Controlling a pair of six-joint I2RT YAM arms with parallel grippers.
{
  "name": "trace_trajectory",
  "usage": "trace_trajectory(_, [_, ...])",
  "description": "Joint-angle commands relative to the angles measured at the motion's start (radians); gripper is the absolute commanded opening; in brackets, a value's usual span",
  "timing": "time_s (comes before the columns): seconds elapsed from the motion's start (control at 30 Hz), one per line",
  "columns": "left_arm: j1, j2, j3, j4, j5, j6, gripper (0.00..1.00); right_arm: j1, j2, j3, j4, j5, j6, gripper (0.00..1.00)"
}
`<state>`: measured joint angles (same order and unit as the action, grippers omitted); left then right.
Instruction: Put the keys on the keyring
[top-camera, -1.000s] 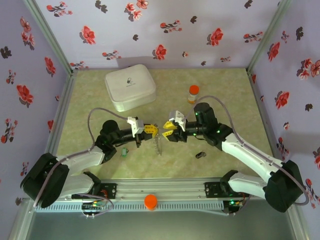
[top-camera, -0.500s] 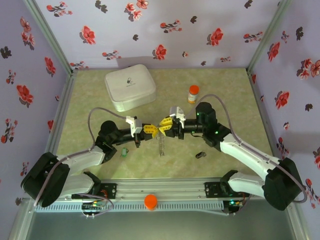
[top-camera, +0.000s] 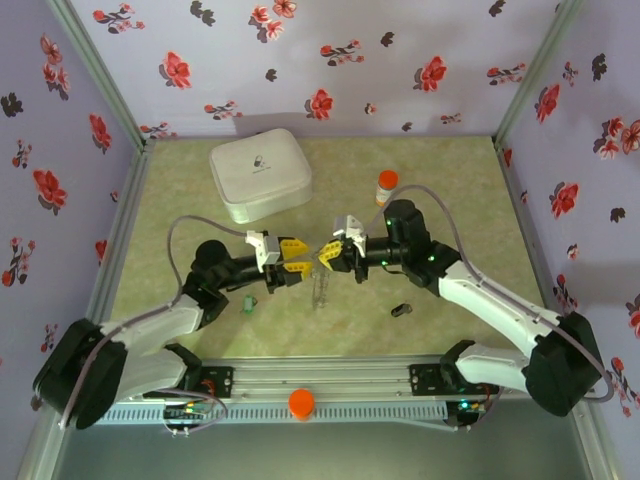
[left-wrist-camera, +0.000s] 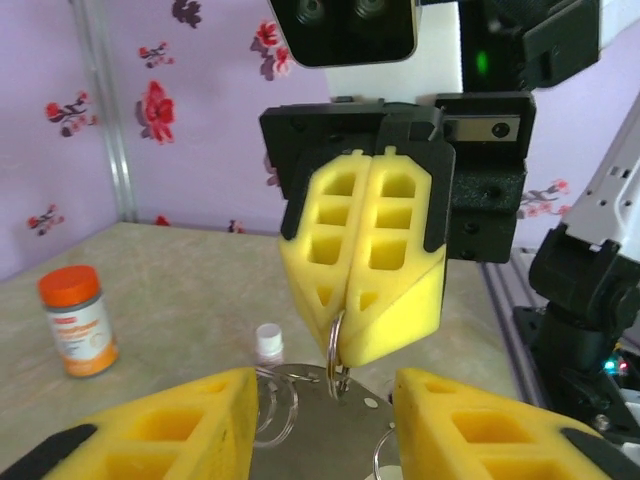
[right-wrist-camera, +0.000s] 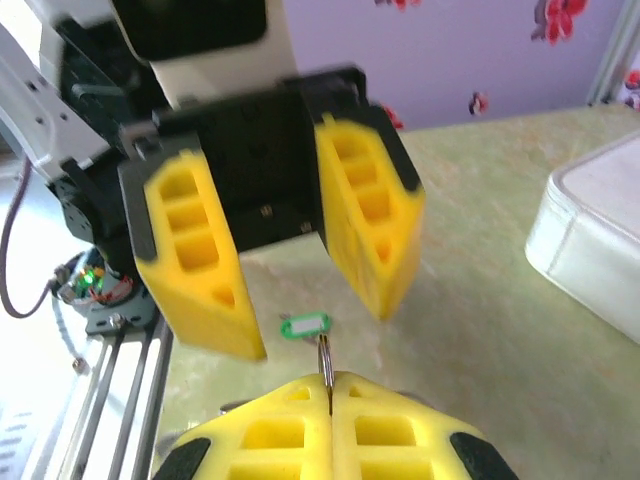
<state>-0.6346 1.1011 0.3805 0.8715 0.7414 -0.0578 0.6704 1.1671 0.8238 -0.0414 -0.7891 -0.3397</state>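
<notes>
Left wrist: right gripper (left-wrist-camera: 346, 338) pinches, seemingly, the keyring (left-wrist-camera: 331, 350); left gripper (left-wrist-camera: 325, 402) parted.

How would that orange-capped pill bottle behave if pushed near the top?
The pill bottle stands upright, taller than wide, so a high push would probably tip it. Its round body would then likely roll on the flat table. It looks plastic, so probably light.
</notes>
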Motion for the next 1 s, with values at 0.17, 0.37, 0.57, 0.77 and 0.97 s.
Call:
trace_trajectory(0.17, [-0.006,-0.130,0.129,-0.553,-0.054,0.235,0.33,0.078,0.048,0.227,-0.516,0.279,-0.290,0.00])
trace_trajectory(0.37, [-0.011,-0.100,0.196,-0.673,-0.039,0.318,0.27,0.124,0.081,0.307,-0.584,0.324,-0.305,0.00])
trace_trajectory(0.57, [-0.016,-0.035,0.218,-0.597,0.071,0.252,0.28,0.154,0.105,0.358,-0.616,0.337,-0.308,0.00])
trace_trajectory(0.77, [-0.022,0.003,0.227,-0.610,0.109,0.252,0.31,0.175,0.125,0.381,-0.624,0.342,-0.311,0.00])
trace_trajectory(0.97, [-0.022,-0.001,0.209,-0.562,0.121,0.235,0.27,0.181,0.143,0.386,-0.625,0.352,-0.311,0.00])
